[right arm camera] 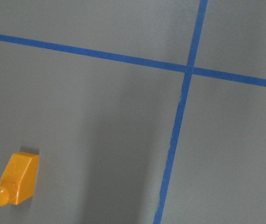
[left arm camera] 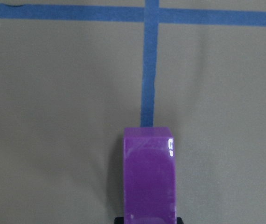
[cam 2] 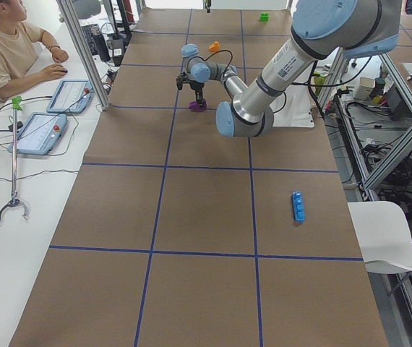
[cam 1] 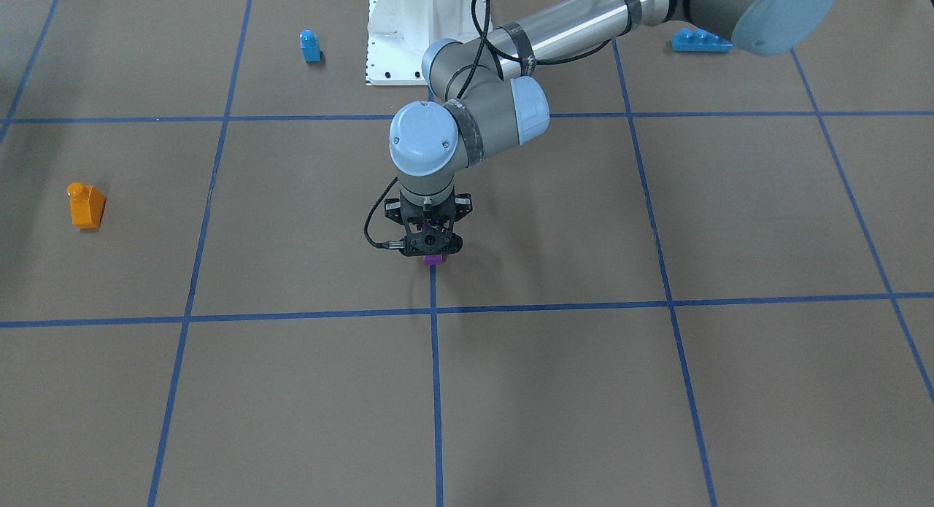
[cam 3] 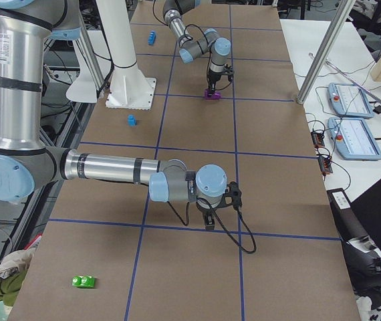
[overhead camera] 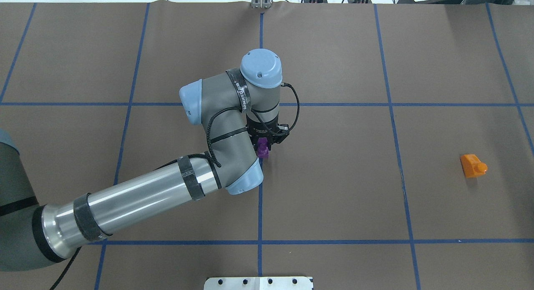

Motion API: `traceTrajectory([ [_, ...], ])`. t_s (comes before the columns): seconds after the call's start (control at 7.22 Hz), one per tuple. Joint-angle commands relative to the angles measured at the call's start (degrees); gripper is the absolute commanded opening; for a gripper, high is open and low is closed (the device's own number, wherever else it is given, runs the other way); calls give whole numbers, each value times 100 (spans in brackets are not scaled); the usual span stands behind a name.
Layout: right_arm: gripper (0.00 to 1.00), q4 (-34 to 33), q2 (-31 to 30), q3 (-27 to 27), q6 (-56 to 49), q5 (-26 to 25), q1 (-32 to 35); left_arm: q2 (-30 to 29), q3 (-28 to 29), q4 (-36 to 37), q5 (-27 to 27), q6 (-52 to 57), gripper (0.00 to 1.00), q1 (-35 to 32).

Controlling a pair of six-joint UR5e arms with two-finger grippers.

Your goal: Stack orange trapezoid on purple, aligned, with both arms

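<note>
The orange block (overhead camera: 472, 165) is small and glossy, with one sloped side and a single round stud. It sits alone on the brown tabletop (overhead camera: 333, 190), out on the robot's right side and well apart from everything else. The purple block (overhead camera: 263, 149), just as shiny, sits over a blue tape line (overhead camera: 260, 206) near the middle. The left end effector (cam 1: 432, 250) points straight down over it, fingers against its sides, gripping it. The right end effector (cam 3: 208, 217) hangs well above the tabletop; it's wide open.

The left arm (overhead camera: 137, 198) is grey and silver, with pale blue caps (overhead camera: 260, 68) and black cable (overhead camera: 298, 104).
</note>
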Motion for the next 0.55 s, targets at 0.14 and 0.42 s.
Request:
traceTrajectory([
  [0.14,100,0,0,-9,0,-2,-6,-3,19,1,0,-7,25,8],
  [0.42,100,0,0,-9,0,-2,-6,6,11,10,26,19,100,78],
])
